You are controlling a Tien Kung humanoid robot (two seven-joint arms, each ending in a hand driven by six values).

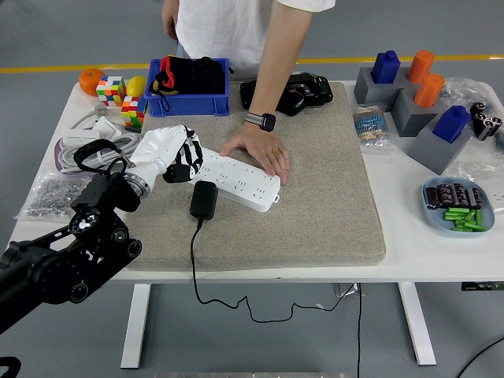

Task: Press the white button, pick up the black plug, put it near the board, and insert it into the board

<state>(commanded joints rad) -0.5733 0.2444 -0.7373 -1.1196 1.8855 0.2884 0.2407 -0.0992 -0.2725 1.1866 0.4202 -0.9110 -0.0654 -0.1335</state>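
Note:
The black plug [204,199] lies flat on the grey mat [315,205], just in front of the white power board [240,181], with its cable trailing off the table's near edge. My left hand [179,160] hovers to the upper left of the plug, at the board's left end. Its fingers are loose and hold nothing. A person's hand [261,150] rests flat on the board's far side and holds it still. I cannot make out the white button. The right arm is out of view.
A blue bin [189,101] with black and red items stands behind the mat beside colour cubes [126,101]. White cables [87,146] and a bag of screws [49,195] lie left. Grey blocks [417,110] and a blue dish [458,206] sit right.

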